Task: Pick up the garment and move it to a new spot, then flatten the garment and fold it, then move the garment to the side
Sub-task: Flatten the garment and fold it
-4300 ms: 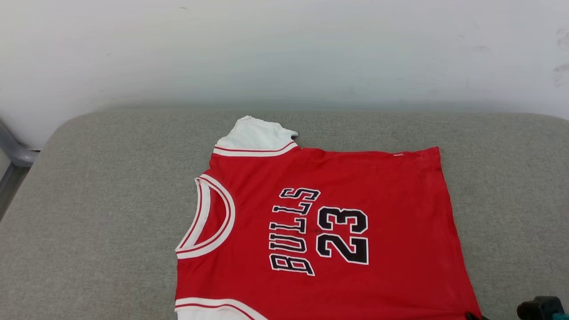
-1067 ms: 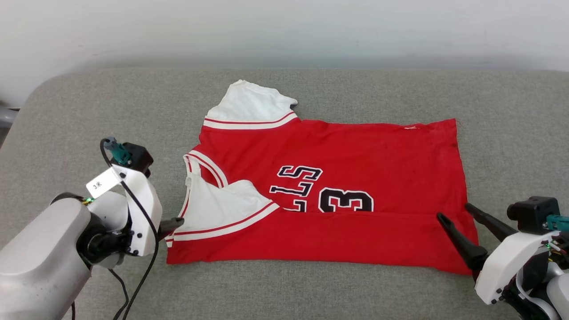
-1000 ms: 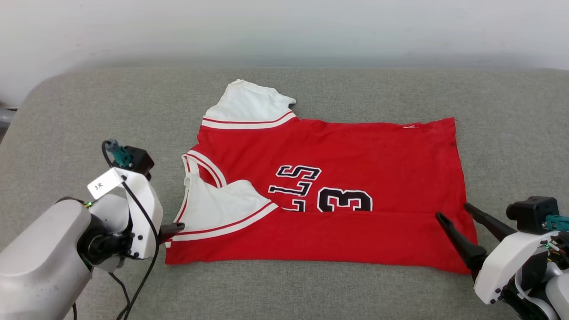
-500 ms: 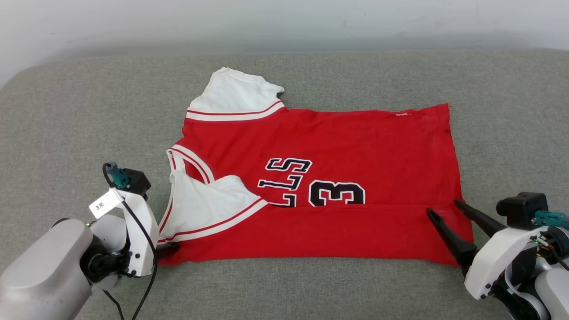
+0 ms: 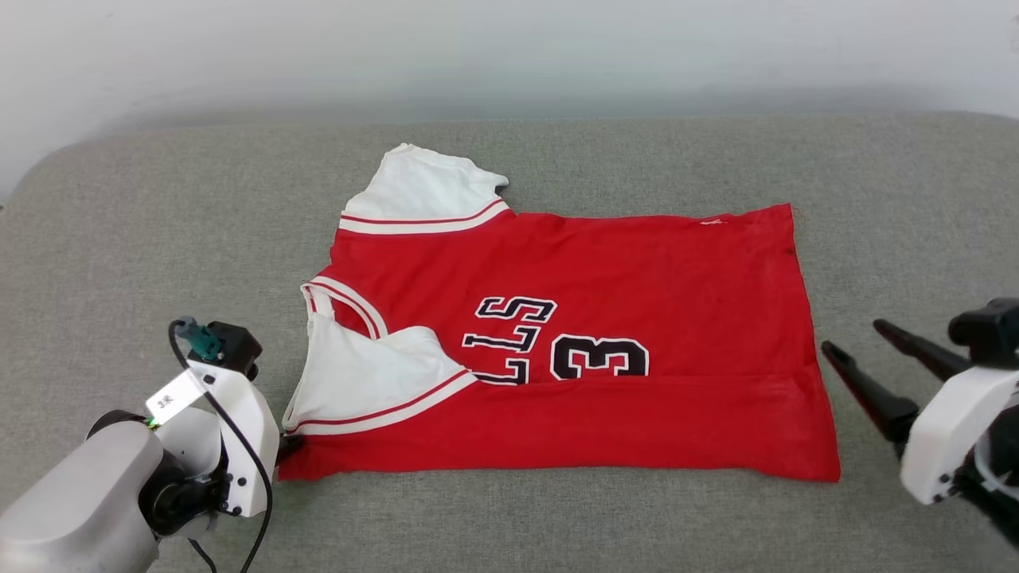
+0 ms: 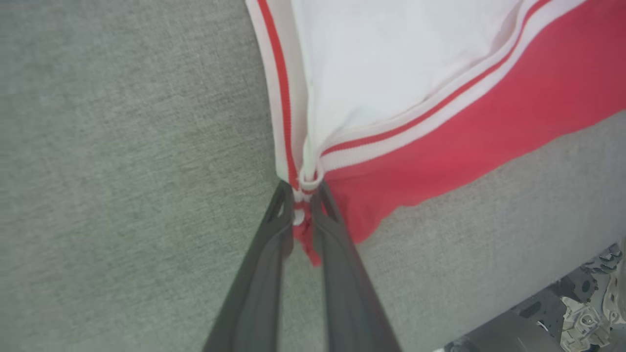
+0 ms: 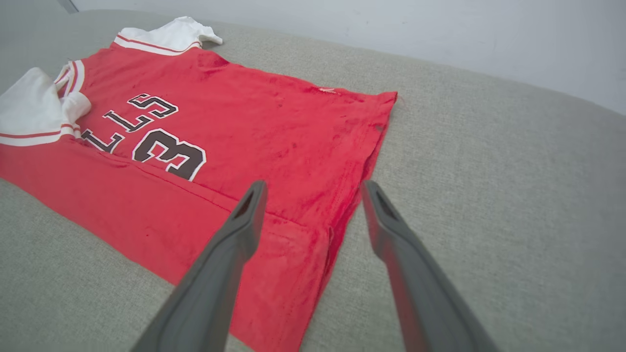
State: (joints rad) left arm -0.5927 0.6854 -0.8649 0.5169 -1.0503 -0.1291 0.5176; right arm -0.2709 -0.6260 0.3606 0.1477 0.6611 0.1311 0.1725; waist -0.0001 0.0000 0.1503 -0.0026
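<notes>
Pinching the garment [image 5: 637, 278] at its striped-trim corner, the left hand [image 6: 302, 190] is clamped there; the right hand [image 5: 853, 336] hovers, jaws apart, just beside its hem.

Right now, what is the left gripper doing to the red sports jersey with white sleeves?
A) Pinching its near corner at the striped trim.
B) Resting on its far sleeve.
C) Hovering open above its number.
A: in the left wrist view the left gripper is shut on a corner of the red sports jersey, where the red-white striped trim ends.
</notes>
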